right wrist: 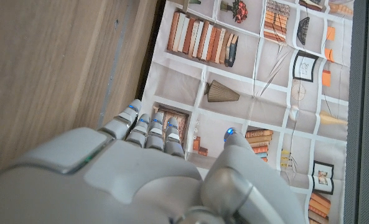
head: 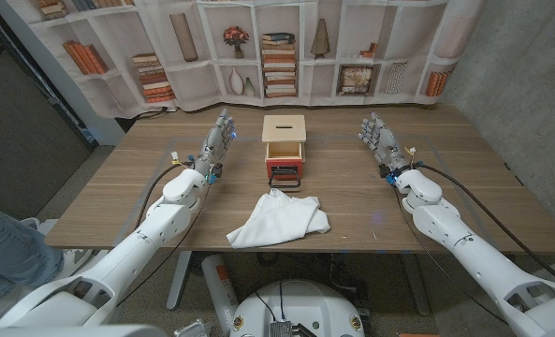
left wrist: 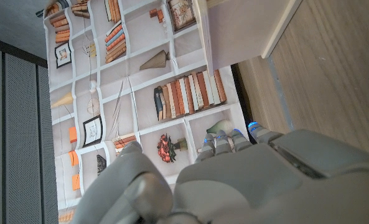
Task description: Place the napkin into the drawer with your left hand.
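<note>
White cloth, pale wood and red on a brown surface

We see a plain white napkin (head: 279, 221) on the brown wood-grain surface (head: 118, 192); just behind the napkin stands a pale wooden drawer box (head: 284, 140) whose open drawer (head: 284, 161) has a red front and a dark handle. To either side of the box we see the left hand (head: 217, 143) and right hand (head: 379, 140), grey with small blue lights on the fingers (right wrist: 132, 112), on white arms with black cables. Behind the box hangs a backdrop (head: 286, 47) printed with white shelves, orange and brown books, and red flowers.
</note>
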Motion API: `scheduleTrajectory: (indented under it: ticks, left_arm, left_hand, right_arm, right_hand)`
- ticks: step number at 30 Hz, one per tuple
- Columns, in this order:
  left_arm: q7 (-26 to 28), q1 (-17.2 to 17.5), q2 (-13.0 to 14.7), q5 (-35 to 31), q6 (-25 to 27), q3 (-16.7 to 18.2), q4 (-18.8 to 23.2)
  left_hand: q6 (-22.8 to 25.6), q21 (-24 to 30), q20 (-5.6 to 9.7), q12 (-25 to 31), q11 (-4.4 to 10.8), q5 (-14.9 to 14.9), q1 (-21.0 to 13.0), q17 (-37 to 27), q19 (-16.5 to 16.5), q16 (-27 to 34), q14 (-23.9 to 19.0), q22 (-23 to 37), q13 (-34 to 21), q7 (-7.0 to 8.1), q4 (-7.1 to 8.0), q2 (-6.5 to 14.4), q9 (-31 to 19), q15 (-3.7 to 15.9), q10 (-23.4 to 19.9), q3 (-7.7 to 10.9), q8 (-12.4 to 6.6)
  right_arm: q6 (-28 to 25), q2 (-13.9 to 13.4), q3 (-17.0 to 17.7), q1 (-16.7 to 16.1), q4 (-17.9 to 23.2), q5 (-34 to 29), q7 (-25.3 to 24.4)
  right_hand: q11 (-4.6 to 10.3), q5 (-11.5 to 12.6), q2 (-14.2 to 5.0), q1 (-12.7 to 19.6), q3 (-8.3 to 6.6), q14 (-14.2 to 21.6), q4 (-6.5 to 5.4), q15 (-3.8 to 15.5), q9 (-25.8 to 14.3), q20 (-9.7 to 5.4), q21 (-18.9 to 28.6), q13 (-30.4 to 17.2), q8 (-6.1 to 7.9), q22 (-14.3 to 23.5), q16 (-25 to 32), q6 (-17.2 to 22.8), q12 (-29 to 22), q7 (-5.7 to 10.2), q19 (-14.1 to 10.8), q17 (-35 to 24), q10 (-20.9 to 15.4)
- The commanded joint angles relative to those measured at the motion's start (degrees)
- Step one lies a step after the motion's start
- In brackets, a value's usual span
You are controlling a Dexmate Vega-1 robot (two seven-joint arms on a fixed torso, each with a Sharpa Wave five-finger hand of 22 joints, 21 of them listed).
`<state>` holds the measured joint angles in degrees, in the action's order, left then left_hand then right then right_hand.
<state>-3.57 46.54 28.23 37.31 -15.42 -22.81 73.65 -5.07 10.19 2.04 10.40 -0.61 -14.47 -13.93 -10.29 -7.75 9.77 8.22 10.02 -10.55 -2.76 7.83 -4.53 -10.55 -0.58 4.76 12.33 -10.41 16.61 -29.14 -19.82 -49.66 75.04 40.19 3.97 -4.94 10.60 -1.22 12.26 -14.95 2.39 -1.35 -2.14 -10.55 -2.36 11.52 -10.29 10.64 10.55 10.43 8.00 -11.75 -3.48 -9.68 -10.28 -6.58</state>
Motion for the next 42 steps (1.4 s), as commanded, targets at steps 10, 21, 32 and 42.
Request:
scheduleTrajectory:
  ticks: [10,21,32,42]
  left_arm:
    - [1.2,-0.9,-1.3,-2.3,1.6,-2.4,1.5]
    - [2.8,0.1,-0.1,-3.7,2.1,-2.6,4.3]
    - [3.4,3.3,2.4,-3.7,1.3,-1.3,7.9]
    - [3.1,5.3,4.0,-3.5,-0.3,-0.1,9.8]
  left_hand:
    - [-1.4,0.4,1.54,0.3,-0.75,-0.8,-0.3,-0.1,-1.3,0.4,1.4,0.3,-0.1,-0.8,-0.22,-0.1,-0.2,-0.79,1.2,-0.15,-0.13]
    - [-1.2,0.5,1.36,0.6,-0.9,-1.0,-0.6,-0.1,-1.4,0.6,1.2,0.3,-0.1,-1.11,-0.4,0.1,-0.1,-0.87,1.0,-0.18,-0.36]
    - [0.3,0.9,0.95,1.2,-0.68,-1.3,-1.4,0.0,-1.0,1.0,0.2,0.3,-0.1,-0.77,-0.79,1.0,-0.1,-0.81,-0.4,0.08,-1.0]
    - [0.6,1.0,0.99,1.3,-0.56,-1.3,-1.7,0.0,-1.0,1.0,-0.1,0.3,-0.1,-0.75,-0.93,1.3,-0.1,-0.78,-0.6,0.15,-1.11]
  right_arm:
    - [-0.7,-1.8,1.8,-2.7,2.0,3.9,2.5]
    - [-1.4,-2.4,2.1,-2.4,2.6,4.0,2.3]
    - [-1.7,-2.0,1.5,-1.8,2.3,3.4,2.1]
    - [-0.8,-1.5,1.2,-2.2,2.4,2.9,1.6]
  right_hand:
    - [-0.3,0.3,-0.04,0.7,-0.29,1.0,0.41,0.25,-0.2,-0.94,0.4,-0.1,0.48,0.2,0.4,0.8,-0.4,-1.19,-1.1,-0.1,-1.0]
    - [-0.31,0.3,-0.14,0.7,-0.23,0.9,0.48,0.21,-0.2,-0.87,0.3,-0.1,0.42,0.2,0.3,0.7,-0.3,-1.06,-1.0,-0.1,-0.8]
    - [-0.38,0.3,-0.34,0.8,-0.24,0.8,0.6,0.09,-0.1,-0.8,0.2,-0.1,0.36,0.2,0.2,0.5,-0.3,-1.0,-0.7,-0.1,-0.8]
    - [-0.23,0.3,-0.46,1.0,-0.25,0.7,0.79,0.09,-0.1,-0.79,0.2,-0.1,0.36,0.2,0.2,0.5,-0.1,-0.95,-0.6,-0.1,-0.6]
